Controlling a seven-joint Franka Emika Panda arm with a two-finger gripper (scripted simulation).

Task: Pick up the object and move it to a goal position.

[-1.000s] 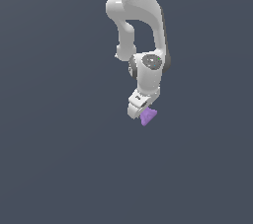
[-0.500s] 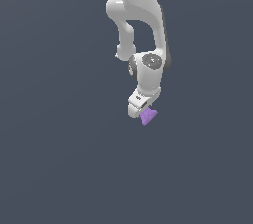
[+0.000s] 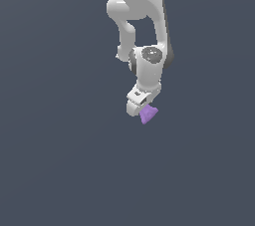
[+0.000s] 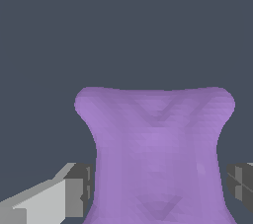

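Observation:
The object is a small light-purple lump with a flared, roughly triangular shape. It sits at the tip of my white gripper, near the middle of the exterior view. In the wrist view the object fills the space between my two fingers. One grey finger pad touches one side of its narrow waist, and the other pad sits close against the other side. The gripper is shut on the object. The object's flared end points away from the hand.
The white arm comes down from the top of the exterior view to the wrist. A plain dark grey surface lies all around.
The wrist has turned a little and the gripper with the purple object has shifted very slightly upward in the exterior view. The hold on the object is unchanged.

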